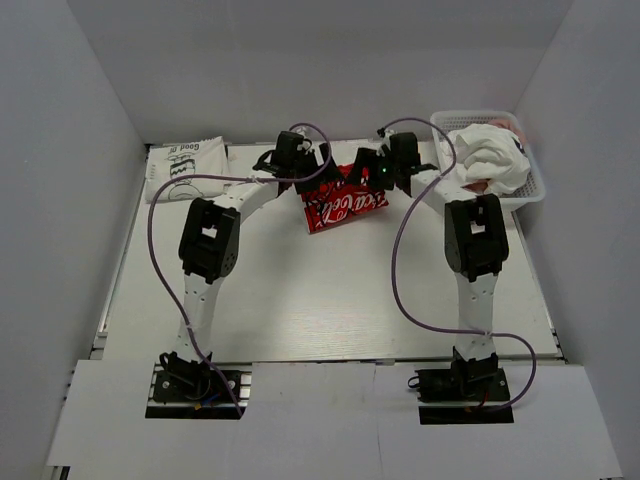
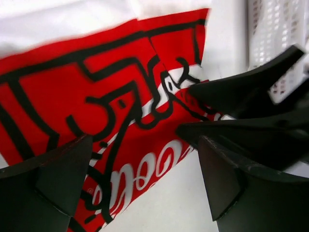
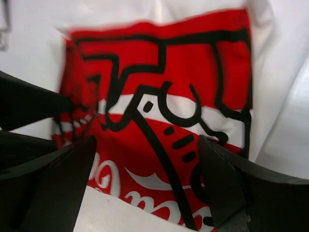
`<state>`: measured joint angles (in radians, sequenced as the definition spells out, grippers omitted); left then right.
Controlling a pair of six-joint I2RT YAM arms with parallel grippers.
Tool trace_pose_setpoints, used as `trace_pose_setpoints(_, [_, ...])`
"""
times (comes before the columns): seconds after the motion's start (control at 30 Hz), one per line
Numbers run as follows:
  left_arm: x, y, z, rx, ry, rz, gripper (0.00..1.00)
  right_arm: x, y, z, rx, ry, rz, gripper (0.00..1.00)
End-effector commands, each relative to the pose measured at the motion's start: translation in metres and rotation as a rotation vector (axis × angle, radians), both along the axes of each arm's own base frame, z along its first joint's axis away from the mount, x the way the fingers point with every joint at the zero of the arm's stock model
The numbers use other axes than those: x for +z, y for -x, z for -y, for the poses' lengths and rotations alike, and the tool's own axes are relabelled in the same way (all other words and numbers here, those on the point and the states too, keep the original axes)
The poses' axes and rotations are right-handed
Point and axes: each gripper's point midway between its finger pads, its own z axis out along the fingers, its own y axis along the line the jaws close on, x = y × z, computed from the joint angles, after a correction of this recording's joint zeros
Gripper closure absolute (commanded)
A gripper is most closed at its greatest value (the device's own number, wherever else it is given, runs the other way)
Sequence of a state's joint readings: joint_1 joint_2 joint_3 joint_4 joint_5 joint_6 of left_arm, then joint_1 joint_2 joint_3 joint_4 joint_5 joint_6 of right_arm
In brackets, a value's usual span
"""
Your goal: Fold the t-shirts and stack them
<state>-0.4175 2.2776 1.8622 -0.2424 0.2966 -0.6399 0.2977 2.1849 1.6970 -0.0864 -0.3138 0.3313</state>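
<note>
red shirt: the red-print shirt (image 1: 345,207) lies on the desk (image 1: 300,300) at about 12 o'clock in the overhead view. It's partly bunched and sits skewed, not square to the desk edge.

other shirts: one folded shirt (image 1: 185,165) with black lettering is at 10 o'clock. A crumpled white pile (image 1: 490,155) sits in the basket (image 1: 535,185) at 2 o'clock.

what could go wrong: the two sets of fingers are really close together over one small patch of cloth, and the left wrist camera even shows the other arm's fingers right beside its own. My guess is they could knock into each other if both close in at once. Pinching only the top layer could also drag the fold open, or twist the shirt even more crooked.

left arm: the left arm (image 1: 210,240) stretches far forward and angles toward 1 o'clock, with its wrist tipped down over the shirt's left edge.

right arm: the right arm (image 1: 475,240) mirrors it, leaning toward 11 o'clock over the right edge.

left fingers: the left fingers (image 2: 63,174) are spread wide, holding nothing, with red print showing between them.

right fingers: the right fingers (image 3: 227,179) are spread too and empty, hovering over the print.
</note>
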Motion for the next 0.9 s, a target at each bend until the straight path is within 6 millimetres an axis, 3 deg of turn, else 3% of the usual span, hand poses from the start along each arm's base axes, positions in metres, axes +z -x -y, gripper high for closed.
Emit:
trace_pose_setpoints(0.0, [-0.017,0.033,0.011,-0.068,0.043,-0.086,0.0,-0.02,0.019,-0.003,-0.036,-0.121,-0.064,0.1])
trace_pose_setpoints(0.03, [-0.012,0.038,0.015,-0.07,0.067,-0.058,0.0,-0.033,0.045,-0.001,-0.034,-0.137,-0.102,0.1])
trace_pose_setpoints(0.07, [-0.042,0.061,0.005,-0.061,0.05,-0.121,0.0,-0.037,0.055,-0.002,-0.025,-0.145,-0.114,0.1])
trace_pose_setpoints(0.1, [-0.044,0.074,0.008,-0.078,0.064,-0.128,0.0,-0.033,0.065,-0.007,0.006,-0.171,-0.105,0.1])
trace_pose_setpoints(0.13, [-0.033,0.087,0.012,-0.097,0.083,-0.115,0.0,0.002,0.075,-0.011,0.021,-0.196,-0.052,0.1])
trace_pose_setpoints(0.17, [-0.051,0.11,0.008,-0.114,0.067,-0.172,0.0,-0.031,0.108,-0.004,0.023,-0.168,-0.128,0.1])
trace_pose_setpoints(0.2, [-0.054,0.124,0.01,-0.128,0.059,-0.187,0.0,-0.033,0.121,-0.005,0.028,-0.162,-0.14,0.1])
trace_pose_setpoints(0.23, [-0.062,0.154,0.009,-0.154,0.024,-0.224,0.0,-0.054,0.163,0.0,0.039,-0.14,-0.208,0.1])
trace_pose_setpoints(0.27, [-0.065,0.17,0.009,-0.167,0.012,-0.245,0.0,-0.04,0.175,-0.002,0.048,-0.155,-0.18,0.1])
trace_pose_setpoints(0.3, [-0.067,0.186,0.008,-0.183,0.004,-0.258,0.0,-0.059,0.205,0.005,0.048,-0.134,-0.242,0.1])
trace_pose_setpoints(0.33, [-0.087,0.218,-0.004,-0.195,-0.034,-0.328,0.0,-0.047,0.222,-0.002,0.071,-0.15,-0.231,0.1])
trace_pose_setpoints(0.37, [-0.071,0.239,0.0,-0.226,-0.034,-0.304,0.0,-0.068,0.252,0.009,0.058,-0.115,-0.311,0.1])
trace_pose_setpoints(0.4, [-0.083,0.268,-0.012,-0.24,-0.059,-0.343,0.0,-0.057,0.276,0.015,0.067,-0.122,-0.288,0.1])
trace_pose_setpoints(0.43, [-0.08,0.283,-0.017,-0.239,-0.069,-0.354,0.0,-0.06,0.298,0.016,0.083,-0.103,-0.329,0.1])
trace_pose_setpoints(0.47, [-0.076,0.303,-0.018,-0.249,-0.083,-0.361,0.0,-0.085,0.333,0.034,0.069,-0.044,-0.415,0.1])
trace_pose_setpoints(0.5, [-0.068,0.314,-0.021,-0.251,-0.083,-0.35,0.0,-0.055,0.336,0.031,0.09,-0.083,-0.317,0.1])
trace_pose_setpoints(0.53, [-0.049,0.322,-0.028,-0.237,-0.071,-0.294,0.0,-0.056,0.352,0.037,0.096,-0.059,-0.349,0.1])
trace_pose_setpoints(0.57, [-0.042,0.332,-0.031,-0.245,-0.084,-0.284,0.0,-0.053,0.356,0.042,0.093,-0.045,-0.326,0.1])
trace_pose_setpoints(0.6, [-0.032,0.331,-0.036,-0.219,-0.083,-0.263,0.0,-0.038,0.363,0.047,0.094,-0.043,-0.302,0.1])
trace_pose_setpoints(0.67, [-0.004,0.322,-0.042,-0.165,-0.091,-0.172,0.0,-0.007,0.353,0.051,0.07,-0.05,-0.174,0.1])
trace_pose_setpoints(0.73, [0.01,0.311,-0.052,-0.096,-0.136,-0.138,0.0,0.024,0.349,0.054,0.061,-0.071,-0.086,0.1])
trace_pose_setpoints(0.87, [0.009,0.298,-0.063,-0.031,-0.204,-0.112,0.0,0.031,0.328,0.06,0.022,-0.008,-0.024,0.1])
